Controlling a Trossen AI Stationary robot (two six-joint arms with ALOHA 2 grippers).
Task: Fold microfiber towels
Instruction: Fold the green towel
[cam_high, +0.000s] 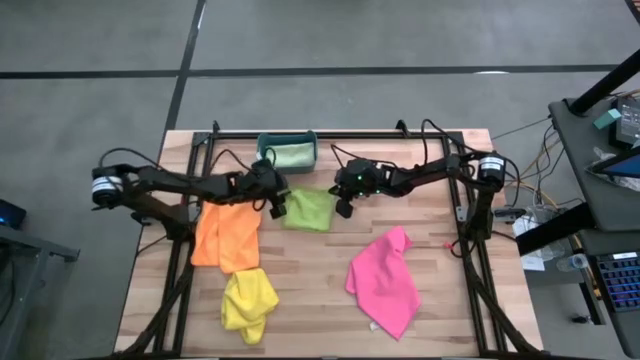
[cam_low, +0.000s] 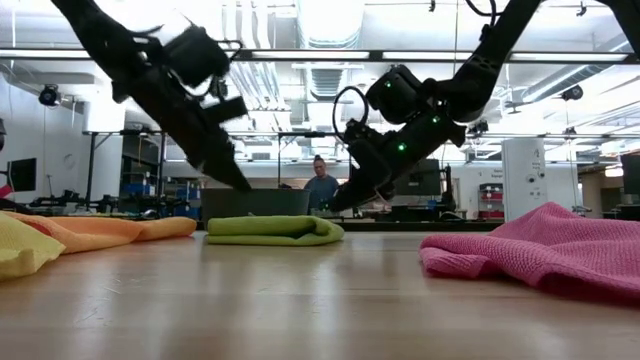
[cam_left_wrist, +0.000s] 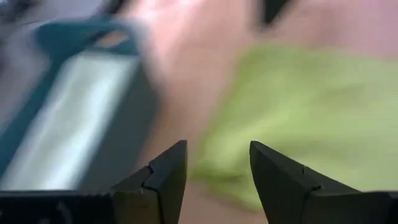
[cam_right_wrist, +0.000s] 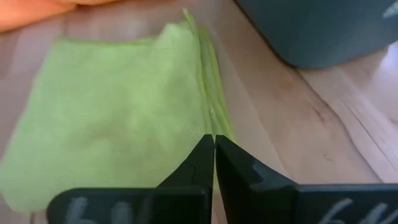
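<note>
The folded lime green towel (cam_high: 308, 208) lies flat on the table's middle (cam_low: 272, 230). My left gripper (cam_high: 276, 206) stands open just left of it and above the table (cam_low: 240, 182), with nothing between its fingers (cam_left_wrist: 217, 152). My right gripper (cam_high: 343, 208) is shut and hovers over the towel's right edge (cam_right_wrist: 214, 142), a little clear of the cloth in the low view (cam_low: 332, 207). The orange towel (cam_high: 225, 235), the yellow towel (cam_high: 248, 300) and the pink towel (cam_high: 385, 280) lie loose on the table. A pale mint green towel (cam_high: 291, 155) sits in the teal bin (cam_high: 263, 148).
The teal bin (cam_left_wrist: 81, 106) stands at the table's far edge, just behind both grippers. The orange towel lies to the left of my left gripper. Bare wood (cam_high: 310, 290) shows between the yellow and pink towels near the front. A person (cam_low: 321, 185) stands far behind the table.
</note>
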